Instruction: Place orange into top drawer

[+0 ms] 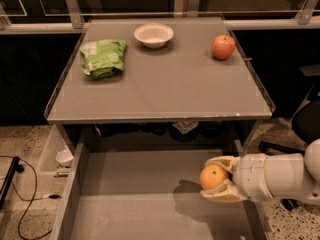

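The orange [213,176] is round and evenly orange, held between the cream fingers of my gripper [218,178]. The gripper reaches in from the right and is shut on the fruit, above the right part of the top drawer [135,204]. The drawer is pulled out below the table, wide and grey with a flat bottom and low side walls. A dark shadow of the gripper lies on the drawer bottom under the orange.
The grey tabletop [165,86] with a raised rim carries a green bag [103,57], a white bowl [153,34] and a red apple [223,46]. A black cable [20,194] and a white object [65,157] lie on the floor at left.
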Robot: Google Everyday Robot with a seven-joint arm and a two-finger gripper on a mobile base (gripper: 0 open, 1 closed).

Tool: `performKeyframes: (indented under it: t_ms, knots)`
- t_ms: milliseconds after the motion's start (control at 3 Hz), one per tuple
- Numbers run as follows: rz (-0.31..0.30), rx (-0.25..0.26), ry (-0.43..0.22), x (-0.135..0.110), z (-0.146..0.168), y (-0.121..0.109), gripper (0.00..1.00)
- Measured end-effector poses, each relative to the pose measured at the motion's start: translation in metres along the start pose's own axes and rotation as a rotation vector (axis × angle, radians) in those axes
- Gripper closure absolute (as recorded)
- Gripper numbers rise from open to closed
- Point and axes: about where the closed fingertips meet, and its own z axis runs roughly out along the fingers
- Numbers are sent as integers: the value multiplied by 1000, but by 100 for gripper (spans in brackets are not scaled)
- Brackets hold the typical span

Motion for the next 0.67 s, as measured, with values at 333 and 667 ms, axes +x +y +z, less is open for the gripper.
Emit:
performKeyframes:
  t_ms: [333, 667]
  knots:
    - [-2, -1, 1, 0, 2, 0, 100]
    - [-21, 25, 11, -6, -9, 2, 100]
